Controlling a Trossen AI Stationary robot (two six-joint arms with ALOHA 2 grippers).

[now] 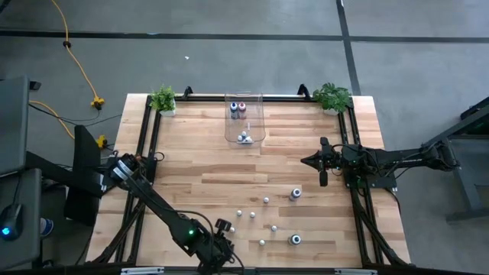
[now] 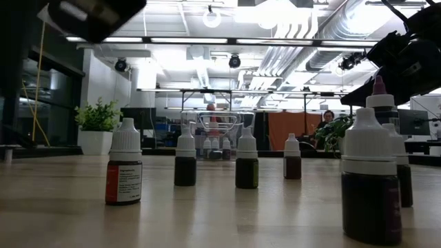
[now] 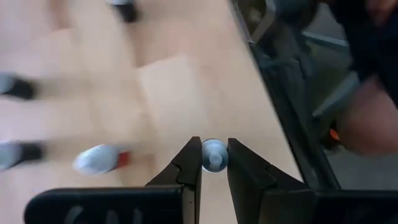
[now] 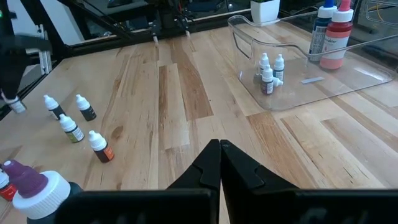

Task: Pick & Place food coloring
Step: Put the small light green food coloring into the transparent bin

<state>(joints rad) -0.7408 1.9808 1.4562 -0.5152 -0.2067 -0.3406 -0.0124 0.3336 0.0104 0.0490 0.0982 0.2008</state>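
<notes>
Bottle pinched at the surface's near edge.
High view: left gripper (image 1: 223, 226) low by the front rail, loose food coloring bottles (image 1: 265, 200) scattered right of it, more inside clear bin (image 1: 245, 122). Left wrist view: fingers (image 3: 186, 163) clamped on small capped bottle (image 3: 214, 155). Right wrist view: right gripper (image 4: 220, 147) closed together, empty, above bare wood.

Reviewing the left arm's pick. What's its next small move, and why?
Probably a straight lift. The left gripper is shut on a small bottle near the table's front edge, while the clear bin sits far across the table. The right gripper waits, shut.
</notes>
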